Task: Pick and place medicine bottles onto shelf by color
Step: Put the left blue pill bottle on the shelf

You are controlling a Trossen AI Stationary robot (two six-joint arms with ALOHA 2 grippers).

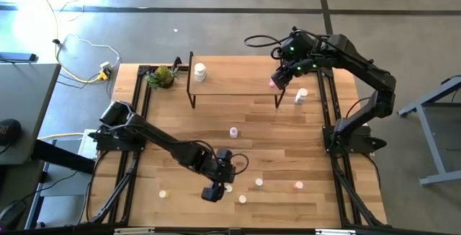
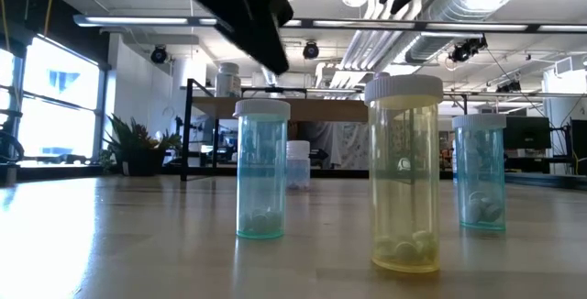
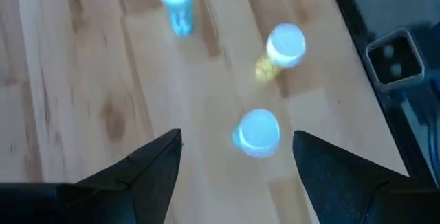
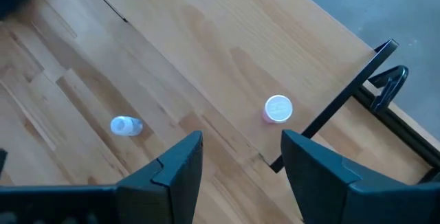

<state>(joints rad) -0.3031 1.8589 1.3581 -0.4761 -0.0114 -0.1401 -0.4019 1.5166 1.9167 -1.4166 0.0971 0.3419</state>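
The shelf point(image 1: 234, 83) stands at the table's far side. A white bottle point(image 1: 199, 71) stands on its left part and a pink bottle point(image 4: 278, 109) near its right front corner. My right gripper point(image 4: 242, 138) is open above the shelf's right end, over the pink bottle, touching nothing. My left gripper point(image 3: 237, 138) is open above the table's near edge. A pale blue bottle point(image 3: 258, 131) stands upright on the table below its fingers. A yellow bottle point(image 3: 282, 49) and another blue one point(image 3: 175, 1) stand beyond it.
More bottles stand on the table: a white one point(image 1: 301, 96) right of the shelf, one point(image 1: 233, 131) at mid-table, and several near the front edge point(image 1: 298, 185). A green plant point(image 1: 163, 76) sits left of the shelf. Black frame rails point(image 1: 328, 112) run along both sides.
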